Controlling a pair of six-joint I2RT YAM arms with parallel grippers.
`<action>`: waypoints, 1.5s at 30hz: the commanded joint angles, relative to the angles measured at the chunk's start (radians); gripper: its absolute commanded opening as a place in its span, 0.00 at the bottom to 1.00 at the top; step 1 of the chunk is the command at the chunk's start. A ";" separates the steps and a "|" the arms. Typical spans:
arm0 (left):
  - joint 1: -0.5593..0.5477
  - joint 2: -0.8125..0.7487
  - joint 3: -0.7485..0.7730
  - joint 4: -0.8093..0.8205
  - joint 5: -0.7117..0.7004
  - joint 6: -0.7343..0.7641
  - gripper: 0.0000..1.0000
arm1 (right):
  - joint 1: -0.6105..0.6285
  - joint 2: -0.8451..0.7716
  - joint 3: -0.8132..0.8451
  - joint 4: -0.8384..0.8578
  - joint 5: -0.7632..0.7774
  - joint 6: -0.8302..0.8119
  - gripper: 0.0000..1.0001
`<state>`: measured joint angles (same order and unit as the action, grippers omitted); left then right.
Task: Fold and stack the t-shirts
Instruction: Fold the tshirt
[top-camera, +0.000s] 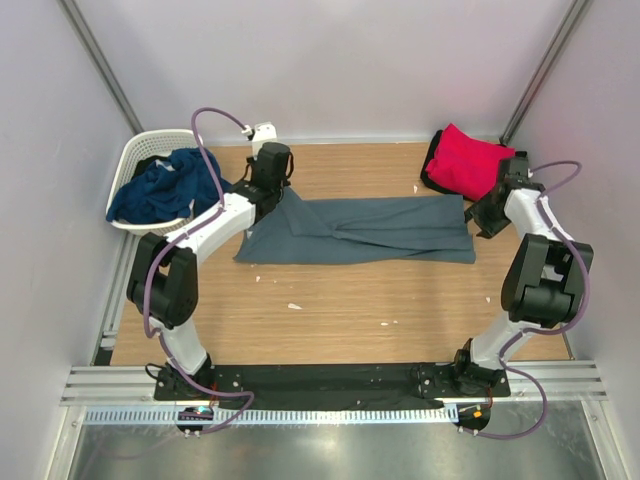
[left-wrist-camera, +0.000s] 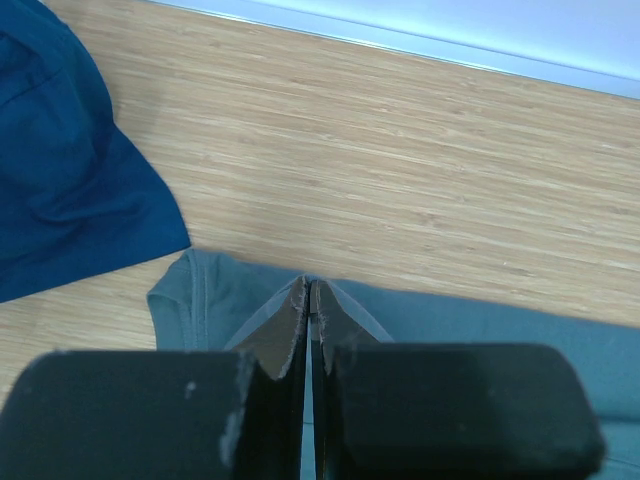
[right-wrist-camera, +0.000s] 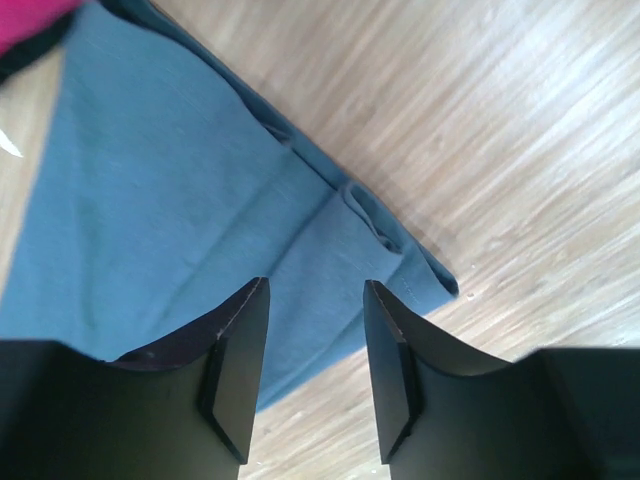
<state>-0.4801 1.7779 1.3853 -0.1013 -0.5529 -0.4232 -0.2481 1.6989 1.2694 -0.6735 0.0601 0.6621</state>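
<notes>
A slate grey-blue t-shirt (top-camera: 370, 230) lies spread in a long, flat band across the middle of a wooden bench (top-camera: 350, 300), seen from above. The left gripper (left-wrist-camera: 307, 285) is at the far left corner of this shirt, its jaws pressed fully together with the tips well above the bench at the raised cloth, which rises in small creases on either side of them. Whether a fold is caught between them cannot be told. The left arm reaches forward from its base and leans in toward that corner, with the wrist pointing only slightly down. The right gripper (right-wrist-camera: 315, 285) hovers over the right end of the same shirt, above a hemmed corner. Its jaws stand about half apart and hold nothing. The right arm rises from its base, bends at the elbow, and angles its wrist inward toward the shirt's right edge. Just past the far right corner of the grey-blue shirt sits a bright red t-shirt (top-camera: 470, 160), folded, with a black edge showing under it. Off the shirt's left end, a navy blue t-shirt (top-camera: 165, 190) spills out of a white lattice basket (top-camera: 140, 155).
</notes>
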 joint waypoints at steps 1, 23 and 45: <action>0.009 -0.006 0.037 0.012 -0.033 -0.014 0.00 | 0.010 -0.016 -0.038 -0.003 0.015 0.002 0.48; 0.024 -0.023 0.014 0.005 -0.028 -0.017 0.00 | 0.018 0.033 -0.139 0.063 0.081 0.022 0.50; 0.024 -0.023 0.017 -0.006 -0.033 -0.012 0.00 | 0.020 0.050 -0.147 0.149 0.104 0.013 0.07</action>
<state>-0.4633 1.7779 1.3853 -0.1181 -0.5564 -0.4374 -0.2310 1.7679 1.1164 -0.5510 0.1402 0.6819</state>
